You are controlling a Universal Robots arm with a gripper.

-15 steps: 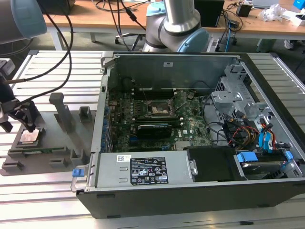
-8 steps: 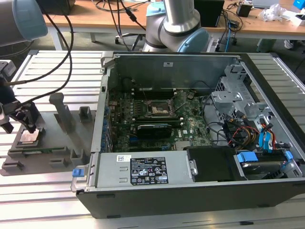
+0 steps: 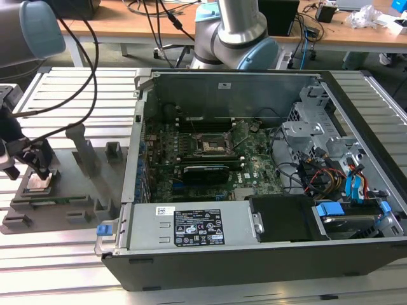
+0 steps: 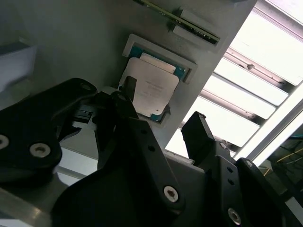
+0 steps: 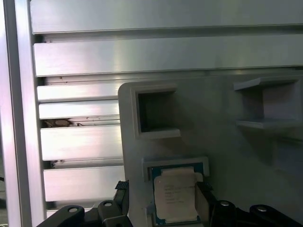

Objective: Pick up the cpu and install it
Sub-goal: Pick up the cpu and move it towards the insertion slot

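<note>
Over grey holder [image 3: 95,181] at exterior view's left, hovering with gripper [image 5: 163,186] spread open, straddling cpu [image 5: 176,201] lying flat in its recess. Judging it light, stiff, delicate underneath; favouring opposite side edges for hold.

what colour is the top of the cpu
Silvery-grey metal. The cpu shows best in the second wrist view.

Exterior view: raised and set back, looking down over the open computer case [image 3: 254,159] and slatted surface [image 3: 70,95], with the hand [image 3: 40,170] at the exterior view's left. Both wrist views: close, facing past the hand's fingers [image 4: 199,137] onto the cpu [image 4: 150,90] beneath the hand.
</note>
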